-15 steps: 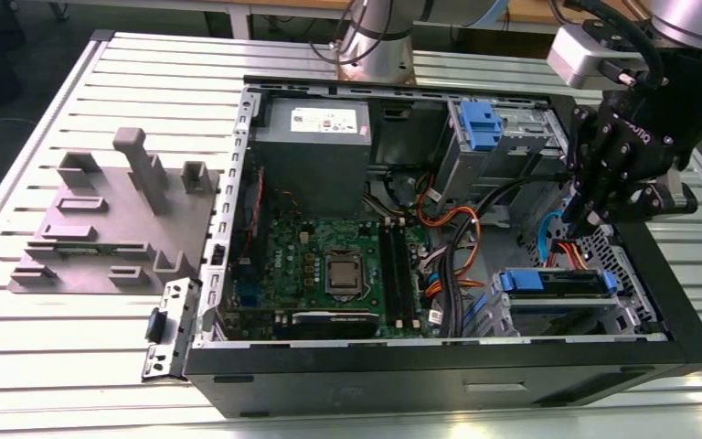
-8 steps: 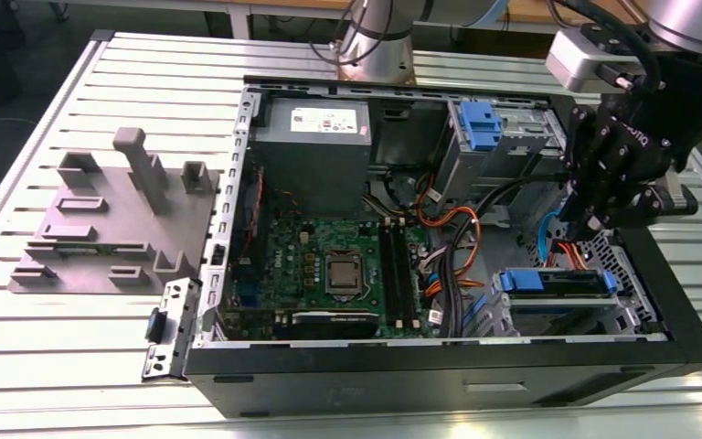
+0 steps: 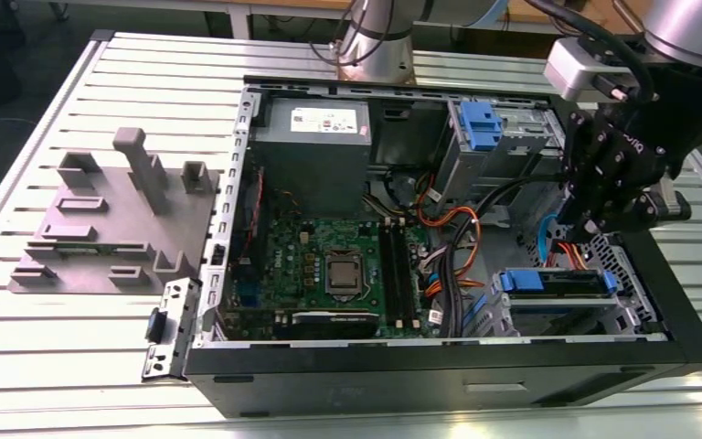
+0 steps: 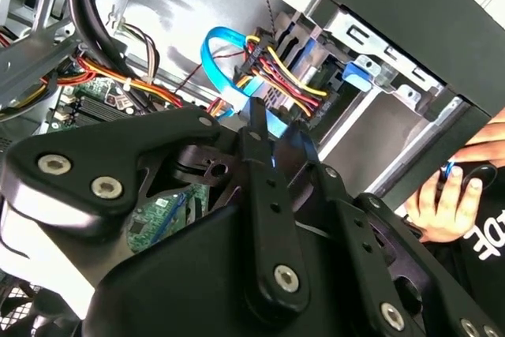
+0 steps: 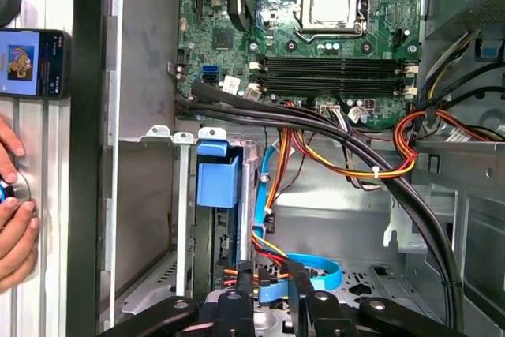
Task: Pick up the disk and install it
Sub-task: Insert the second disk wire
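Fixture (image 3: 101,224) sits on the bench (image 3: 34,366) at 9 o'clock of the case (image 3: 449,375), well clear, no risk there.

Board (image 3: 339,265) is mid-case. The cable bundle (image 3: 449,229) runs from it toward 3 o'clock, right into the tool's path.

Disk (image 3: 552,282) is in the lower bay at 4 o'clock of the case and looks slotted in; its blue handle (image 5: 217,183) shows at the bay mouth in the first wrist view. Can't confirm it's fully latched.

Tool (image 3: 607,197) hangs at 3 o'clock, just above the disk, in among the wires. It's part open; can't tell whether it's pinching anything; the blue data cable (image 5: 316,274) crosses right at its tip.

Risks, as I judge them:
- Tool snags the blue or orange leads and pulls a connector.
- Disk half-seated, so a skewed push jams the carrier in the rails.
- A hand (image 5: 12,226) rests on the bench just outside the case wall, next to a phone (image 5: 35,63): pinch hazard if the arm swings out.
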